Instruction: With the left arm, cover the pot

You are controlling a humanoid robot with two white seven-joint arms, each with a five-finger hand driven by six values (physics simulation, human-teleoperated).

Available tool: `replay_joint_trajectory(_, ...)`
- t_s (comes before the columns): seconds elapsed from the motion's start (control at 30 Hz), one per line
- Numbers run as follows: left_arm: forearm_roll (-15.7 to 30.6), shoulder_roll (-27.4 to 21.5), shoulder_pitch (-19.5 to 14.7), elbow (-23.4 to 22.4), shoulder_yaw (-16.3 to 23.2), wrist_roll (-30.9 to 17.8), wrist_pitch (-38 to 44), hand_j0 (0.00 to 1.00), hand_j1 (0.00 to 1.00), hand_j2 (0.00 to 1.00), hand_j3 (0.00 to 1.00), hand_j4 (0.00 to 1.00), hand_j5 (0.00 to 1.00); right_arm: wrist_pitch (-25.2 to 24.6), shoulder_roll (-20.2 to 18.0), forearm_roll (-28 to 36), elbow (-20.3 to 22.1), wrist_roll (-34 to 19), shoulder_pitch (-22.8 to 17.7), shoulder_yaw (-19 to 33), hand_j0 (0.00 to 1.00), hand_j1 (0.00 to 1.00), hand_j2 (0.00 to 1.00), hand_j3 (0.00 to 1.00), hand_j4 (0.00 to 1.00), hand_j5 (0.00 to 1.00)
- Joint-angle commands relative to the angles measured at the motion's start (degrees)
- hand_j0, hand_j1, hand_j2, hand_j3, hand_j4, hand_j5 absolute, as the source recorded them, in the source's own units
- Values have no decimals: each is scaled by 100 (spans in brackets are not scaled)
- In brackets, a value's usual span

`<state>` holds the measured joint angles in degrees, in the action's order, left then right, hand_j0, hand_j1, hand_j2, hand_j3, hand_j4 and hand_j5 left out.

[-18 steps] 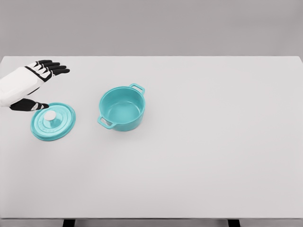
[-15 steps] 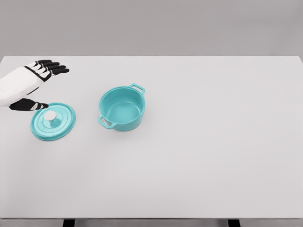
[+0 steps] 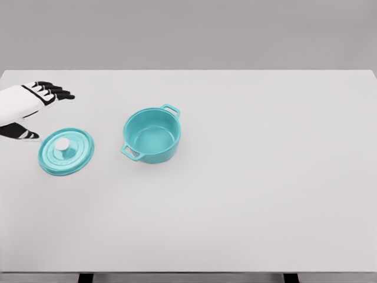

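Note:
A teal pot (image 3: 151, 135) with two loop handles stands open and uncovered on the white table (image 3: 265, 177), left of the middle. Its teal lid (image 3: 66, 151), with a pale round knob, lies flat on the table to the pot's left. My left hand (image 3: 35, 109) hovers at the far left edge, just above and left of the lid, fingers spread and holding nothing. The thumb (image 3: 22, 134) points toward the lid without touching it. The right arm does not show.
The table's far edge runs along the grey back wall. Two dark table legs (image 3: 86, 277) peek out under the near edge.
My left hand has drawn back to the left, away from the lid. Lid and pot have not moved.

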<state>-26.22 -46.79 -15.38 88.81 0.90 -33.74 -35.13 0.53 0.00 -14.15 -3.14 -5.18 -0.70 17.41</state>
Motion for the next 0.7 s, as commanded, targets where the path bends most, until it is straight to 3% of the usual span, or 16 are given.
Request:
replay_joint_trajectory(0.0, 29, -14, 0, -13, -3, -126, 13, 100, 100, 100, 100, 100, 100, 0, 0, 0, -2, -1, 0, 0, 100, 100, 100, 100, 100, 100)
replay_joint_trajectory(0.2, 38, -102, -114, -83, 68, -126, 13, 100, 100, 100, 100, 100, 100, 0, 0, 0, -2, -1, 9, 0, 100, 100, 100, 100, 100, 100)
replay_joint_trajectory(0.37, 47, -207, -123, -259, 489, -126, 13, 100, 100, 100, 100, 100, 100, 0, 0, 0, -2, -1, 0, 0, 100, 100, 100, 100, 100, 100)
replay_joint_trajectory(0.5, 20, -199, -132, -382, 560, -126, 13, 100, 100, 100, 100, 100, 100, 0, 0, 0, -2, -1, 0, 0, 100, 100, 100, 100, 100, 100)
replay_joint_trajectory(0.67, -76, -164, -193, -496, 718, -126, 13, 94, 94, 94, 94, 94, 94, 0, 0, 0, -2, -1, 9, 0, 100, 100, 100, 100, 100, 100)
